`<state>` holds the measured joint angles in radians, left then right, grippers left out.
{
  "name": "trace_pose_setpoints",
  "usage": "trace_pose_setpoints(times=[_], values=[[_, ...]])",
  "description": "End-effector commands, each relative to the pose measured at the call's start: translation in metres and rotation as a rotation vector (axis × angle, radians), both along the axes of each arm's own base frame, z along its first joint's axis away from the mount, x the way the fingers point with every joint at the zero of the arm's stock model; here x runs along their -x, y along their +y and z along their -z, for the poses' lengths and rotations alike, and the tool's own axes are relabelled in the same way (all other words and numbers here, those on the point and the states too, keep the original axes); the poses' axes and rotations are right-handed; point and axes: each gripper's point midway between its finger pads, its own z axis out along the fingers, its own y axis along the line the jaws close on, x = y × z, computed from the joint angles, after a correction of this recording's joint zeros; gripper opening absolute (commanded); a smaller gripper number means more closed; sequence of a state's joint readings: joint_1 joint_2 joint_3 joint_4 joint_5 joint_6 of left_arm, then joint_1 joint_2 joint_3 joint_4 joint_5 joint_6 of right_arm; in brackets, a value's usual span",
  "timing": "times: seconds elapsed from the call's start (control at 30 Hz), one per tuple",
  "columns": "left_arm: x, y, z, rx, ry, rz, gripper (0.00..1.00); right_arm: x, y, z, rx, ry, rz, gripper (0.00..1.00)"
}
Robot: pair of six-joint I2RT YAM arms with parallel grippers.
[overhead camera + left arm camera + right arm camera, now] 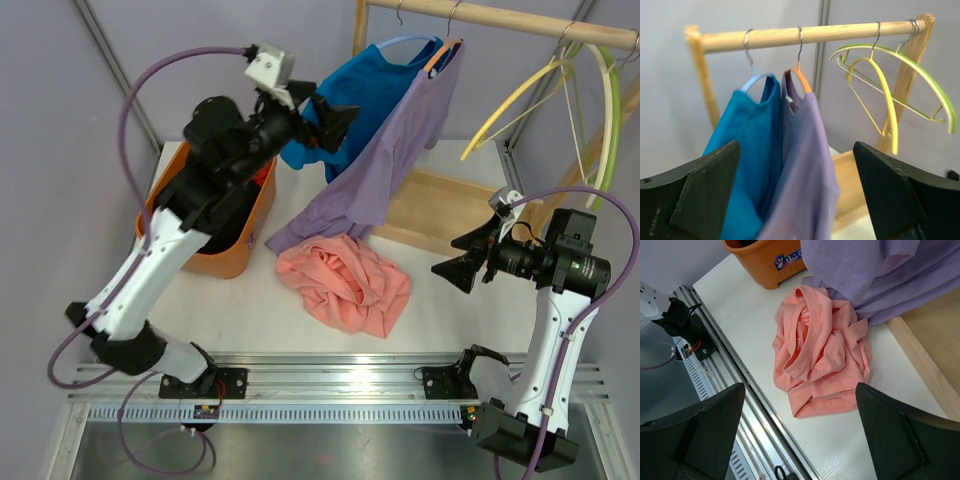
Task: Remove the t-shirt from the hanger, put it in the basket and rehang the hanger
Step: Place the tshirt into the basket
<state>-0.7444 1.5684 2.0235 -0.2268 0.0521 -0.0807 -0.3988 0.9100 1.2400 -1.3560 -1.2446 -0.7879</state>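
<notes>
left claw (338, 122) is spread wide and pinches nothing, near the blue shirt (375, 85) and the purple shirt (390, 160). right claw (458, 258) is spread too, right of the pink shirt (345, 280), with open room around it. the purple shirt hangs on the orange hanger (443, 52). its long axis slants down-left, and its hem lies on the worktop (240, 310), touching the pink shirt. the bin (215, 255) stands at the left edge.

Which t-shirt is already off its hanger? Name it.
The pink t-shirt, lying crumpled on the table. The blue t-shirt and the purple t-shirt both hang from the wooden rod.
</notes>
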Motion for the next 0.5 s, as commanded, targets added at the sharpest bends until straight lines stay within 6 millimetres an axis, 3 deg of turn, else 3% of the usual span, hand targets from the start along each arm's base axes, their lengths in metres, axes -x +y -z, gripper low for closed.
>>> trace_pose_setpoints(times=[0.0,0.03,0.1,0.13,0.2,0.23,0.3,0.33,0.4,0.43,0.47], values=[[0.034,0.056,0.039,0.045,0.211,-0.106,0.99,-0.008,-0.006,0.006,0.025,-0.001,0.028,1.00],[0.039,0.060,0.067,0.040,0.284,-0.114,0.99,-0.008,-0.006,0.007,0.017,0.012,0.041,0.99],[0.056,0.068,0.103,0.126,0.441,-0.108,0.99,-0.015,-0.009,0.010,0.018,0.000,0.056,0.99],[0.067,0.073,0.153,0.119,0.540,-0.115,0.99,-0.016,-0.009,0.010,0.006,0.015,0.070,0.99],[0.079,0.070,0.202,0.235,0.751,-0.133,0.99,-0.021,-0.011,0.012,0.002,0.006,0.081,0.99],[0.084,0.071,0.243,0.243,0.852,-0.162,0.99,-0.022,-0.011,0.012,-0.002,0.013,0.091,0.99],[0.089,0.065,0.279,0.331,1.022,-0.215,0.99,-0.025,-0.014,0.014,0.005,0.011,0.104,0.99],[0.088,0.067,0.309,0.311,1.089,-0.288,0.99,-0.026,-0.014,0.015,0.006,0.014,0.110,1.00],[0.089,0.062,0.330,0.337,1.190,-0.371,0.99,-0.026,-0.015,0.018,0.010,0.023,0.116,0.99],[0.086,0.065,0.358,0.280,1.234,-0.474,0.99,-0.025,-0.015,0.018,0.015,0.015,0.119,1.00],[0.085,0.057,0.358,0.284,1.257,-0.490,0.99,-0.025,-0.016,0.022,0.016,0.022,0.122,0.99]])
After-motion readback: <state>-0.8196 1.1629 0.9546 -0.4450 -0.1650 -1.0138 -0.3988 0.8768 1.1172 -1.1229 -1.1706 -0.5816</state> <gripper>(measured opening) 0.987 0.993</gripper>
